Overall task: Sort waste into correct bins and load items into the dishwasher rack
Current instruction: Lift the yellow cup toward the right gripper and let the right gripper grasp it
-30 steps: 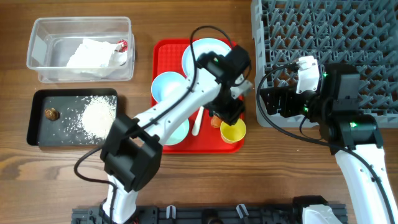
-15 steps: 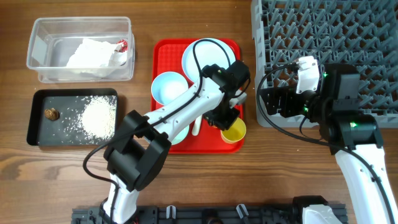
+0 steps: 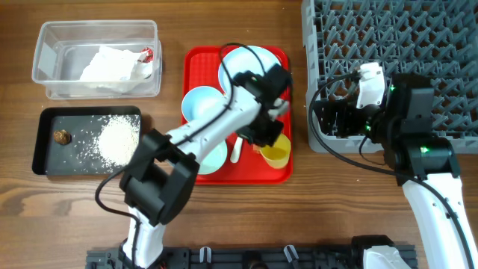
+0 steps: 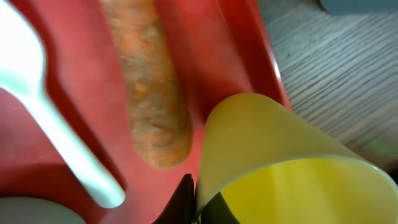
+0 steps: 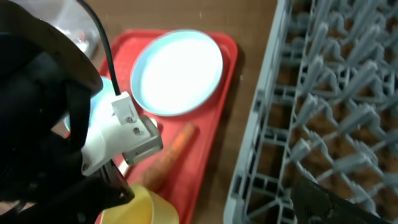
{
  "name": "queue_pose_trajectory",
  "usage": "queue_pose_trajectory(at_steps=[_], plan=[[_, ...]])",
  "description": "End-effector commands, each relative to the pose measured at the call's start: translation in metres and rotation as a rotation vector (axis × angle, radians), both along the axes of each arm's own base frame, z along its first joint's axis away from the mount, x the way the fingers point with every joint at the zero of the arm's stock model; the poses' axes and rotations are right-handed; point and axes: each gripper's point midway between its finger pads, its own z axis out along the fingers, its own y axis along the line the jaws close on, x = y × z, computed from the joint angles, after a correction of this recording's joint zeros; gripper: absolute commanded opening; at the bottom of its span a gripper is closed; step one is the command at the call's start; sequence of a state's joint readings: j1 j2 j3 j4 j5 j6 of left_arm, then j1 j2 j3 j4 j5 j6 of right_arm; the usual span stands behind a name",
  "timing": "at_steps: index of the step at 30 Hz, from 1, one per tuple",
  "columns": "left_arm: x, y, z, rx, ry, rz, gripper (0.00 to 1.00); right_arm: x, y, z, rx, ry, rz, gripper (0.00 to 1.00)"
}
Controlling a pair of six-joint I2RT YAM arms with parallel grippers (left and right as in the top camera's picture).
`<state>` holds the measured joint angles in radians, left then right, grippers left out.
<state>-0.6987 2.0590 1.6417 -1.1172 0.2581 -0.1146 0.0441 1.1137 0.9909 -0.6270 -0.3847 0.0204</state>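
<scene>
Left arm (image 3: 205,127): white tubular links, black joint housings, a thin black cable (image 5: 108,50) looping over it; left end effector (image 4: 199,200) black-fingered; right arm (image 3: 437,198) alike, with small green lights.

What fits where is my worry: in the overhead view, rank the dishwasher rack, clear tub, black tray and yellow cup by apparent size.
1. dishwasher rack, even cropped by the frame.
2. clear tub and black tray, too alike to rank.
3. yellow cup.

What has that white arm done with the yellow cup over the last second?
The left hand lowered to the yellow cup, pinched its rim and tipped it slightly. The plate, clear tub and black tray stayed put.
</scene>
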Motion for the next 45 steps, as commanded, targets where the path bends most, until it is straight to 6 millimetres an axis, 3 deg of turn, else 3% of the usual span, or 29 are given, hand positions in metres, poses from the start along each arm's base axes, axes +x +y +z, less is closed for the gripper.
queue_pose_trajectory(at_steps=[1, 8, 12, 17, 24, 38, 45], plan=[[0.016, -0.001, 0.053, -0.238, 0.046, 0.106, 0.04, 0.004, 0.010, 0.015, 0.090, -0.010, 0.008, 0.95], [0.052, 0.009, 0.151, -0.768, 0.130, 0.190, 0.04, 0.001, 0.020, 0.020, 0.179, 0.018, 0.015, 0.94], [0.066, 0.023, 0.189, -0.999, 0.164, 0.181, 0.04, -0.006, 0.046, 0.041, 0.238, -0.073, 0.210, 0.97], [0.070, 0.039, 0.232, -1.248, 0.149, 0.072, 0.04, -0.006, 0.062, 0.067, 0.280, -0.202, 0.357, 1.00], [0.069, 0.039, 0.245, -1.316, 0.137, 0.011, 0.04, -0.017, 0.093, 0.101, 0.439, -0.342, 0.659, 1.00], [0.056, 0.022, 0.248, -1.336, 0.143, -0.065, 0.04, 0.000, 0.104, 0.111, 0.566, -0.363, 0.779, 0.98], [0.053, 0.017, 0.249, -1.340, 0.132, -0.093, 0.04, -0.007, 0.116, 0.112, 0.577, -0.352, 0.813, 0.86]])
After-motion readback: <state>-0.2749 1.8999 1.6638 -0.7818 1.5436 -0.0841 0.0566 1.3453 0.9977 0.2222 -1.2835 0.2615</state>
